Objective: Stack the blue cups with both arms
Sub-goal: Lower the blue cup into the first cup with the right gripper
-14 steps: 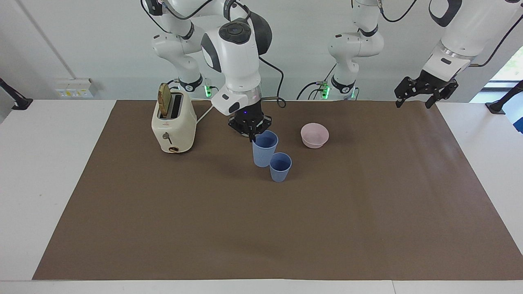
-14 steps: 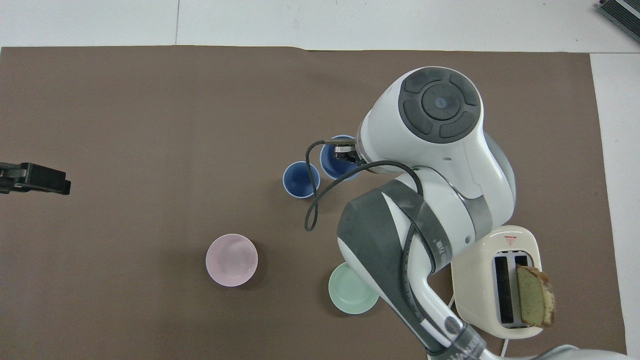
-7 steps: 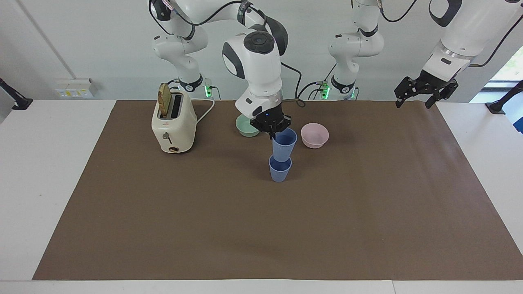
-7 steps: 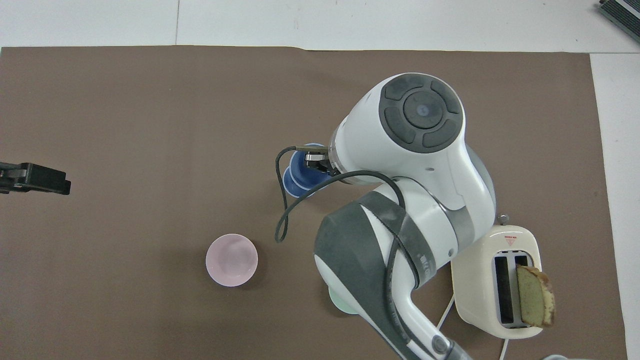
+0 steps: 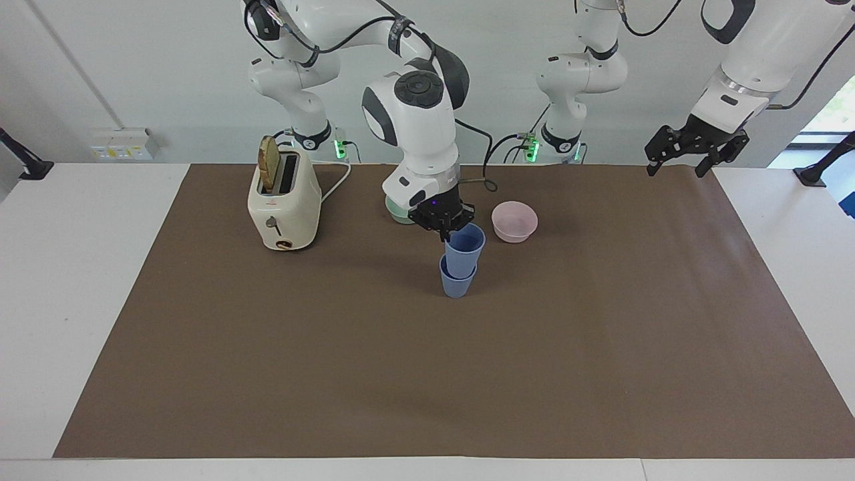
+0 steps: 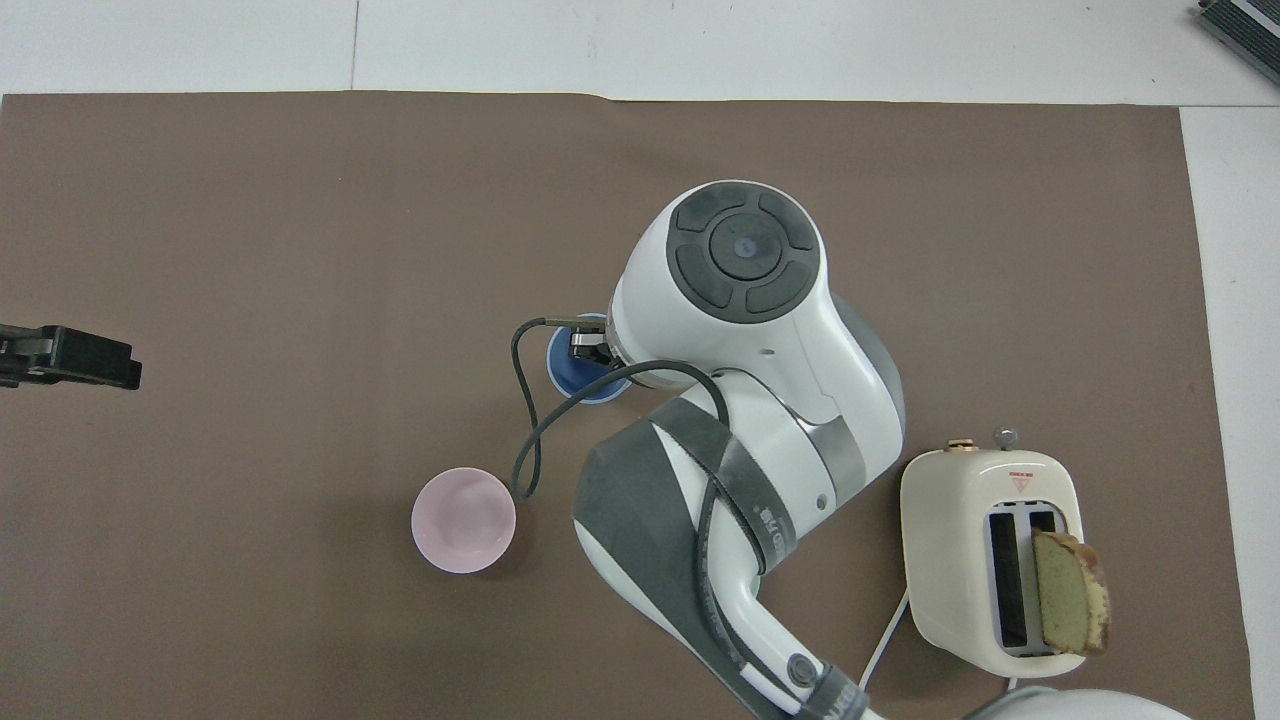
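Two blue cups stand near the middle of the brown mat. The lower blue cup stands on the mat. The upper blue cup sits partly down inside it, leaning slightly. My right gripper is shut on the upper cup's rim, on the side nearer to the robots. In the overhead view only a bit of the cups shows beside the right gripper, under the arm. My left gripper waits open and empty, raised over the mat's edge at the left arm's end.
A pink bowl stands beside the cups, slightly nearer to the robots. A green bowl is mostly hidden by the right arm. A cream toaster holding a bread slice stands toward the right arm's end.
The right gripper lifted one blue cup from beside the other, carried it over the second cup and lowered it partly into it. The left arm has not moved.
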`<state>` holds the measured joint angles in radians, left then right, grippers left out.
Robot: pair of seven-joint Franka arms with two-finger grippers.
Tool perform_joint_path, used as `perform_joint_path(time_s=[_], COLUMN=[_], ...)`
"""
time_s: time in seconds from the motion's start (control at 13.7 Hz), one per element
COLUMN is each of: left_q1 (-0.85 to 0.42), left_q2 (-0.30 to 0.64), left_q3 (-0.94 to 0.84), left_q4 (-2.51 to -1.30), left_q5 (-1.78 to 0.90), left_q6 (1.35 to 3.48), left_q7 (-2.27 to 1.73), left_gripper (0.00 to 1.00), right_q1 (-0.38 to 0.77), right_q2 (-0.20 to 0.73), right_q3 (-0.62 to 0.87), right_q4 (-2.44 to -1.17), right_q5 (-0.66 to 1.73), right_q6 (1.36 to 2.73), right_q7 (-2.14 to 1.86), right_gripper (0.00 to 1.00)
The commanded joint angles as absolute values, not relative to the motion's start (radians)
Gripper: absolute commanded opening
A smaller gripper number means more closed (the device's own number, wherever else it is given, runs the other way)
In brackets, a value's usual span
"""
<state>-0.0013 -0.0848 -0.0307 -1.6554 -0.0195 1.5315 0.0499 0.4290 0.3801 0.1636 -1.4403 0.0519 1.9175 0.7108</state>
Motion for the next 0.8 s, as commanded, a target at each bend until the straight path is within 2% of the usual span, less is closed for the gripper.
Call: perform_joint_path(time_s=[0.0,0.66,0.73], left_q1=[0.009,0.009,0.009], left_q2=[-0.101,-0.101,-0.101], left_q3=[-0.037,-0.037,-0.037], left_q4=[-1.664,-1.664,-1.664], left_q5=[-0.011,-0.011,-0.011], left_q6=[1.528,1.528,1.528], left_q7=[0.057,0.057,0.057], left_gripper=[1.00,1.00,1.00], right_q1=[0.420,0.390,0.391], right_q2=[0.402,0.402,0.402], right_q3=[0.172,0.172,0.173], right_q4=[-1.451,-1.534,-1.534], right_q5=[0.069,0.074,0.074], right_q6=[1.950,1.976,1.977], right_q7=[0.703,0.626,0.626], right_gripper=[0.00,0.00,0.02])
